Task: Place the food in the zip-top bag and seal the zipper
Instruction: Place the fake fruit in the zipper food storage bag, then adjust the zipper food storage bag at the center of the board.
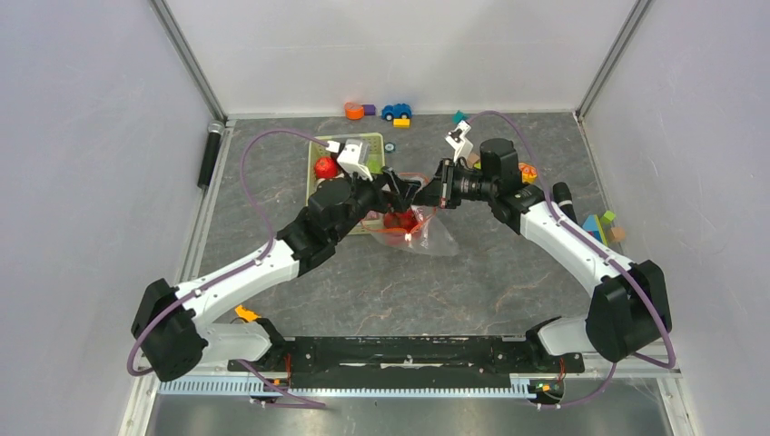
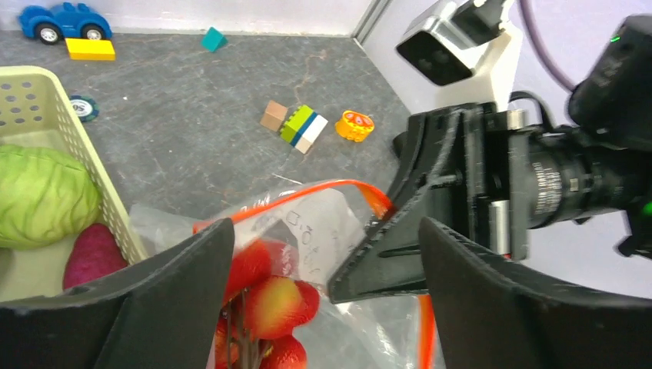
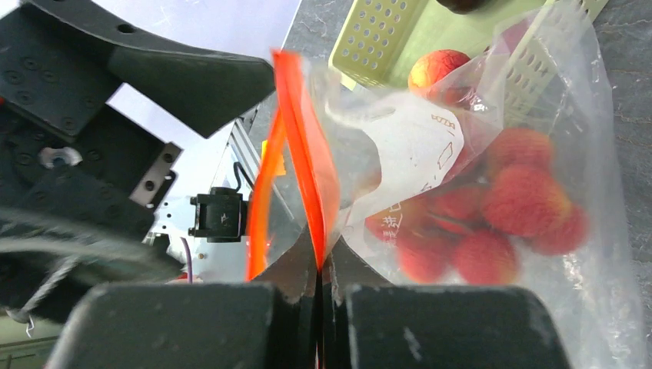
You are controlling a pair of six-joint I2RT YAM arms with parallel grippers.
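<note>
The clear zip-top bag (image 1: pixel 434 238) hangs at mid-table with several red lychees (image 2: pixel 269 300) inside it. My right gripper (image 3: pixel 319 269) is shut on the orange-red zipper (image 3: pixel 307 154) at the bag's mouth and holds it up. My left gripper (image 2: pixel 327 231) is open just above the mouth, one finger on each side, with nothing between them. Left of the bag, the green cabbage (image 2: pixel 42 196) and a dark purple piece (image 2: pixel 92 254) lie in the pale green basket (image 2: pixel 46 100). An orange-red peach-like fruit (image 3: pixel 438 69) also lies in the basket.
A blue toy car (image 2: pixel 65 19) and a yellow block (image 2: pixel 90 49) stand by the back wall. Striped blocks (image 2: pixel 301 127) and a flat orange slice toy (image 2: pixel 354 125) lie behind the bag. More blocks (image 1: pixel 604 227) sit at the right edge, and a black cylinder (image 1: pixel 210 154) lies along the left wall.
</note>
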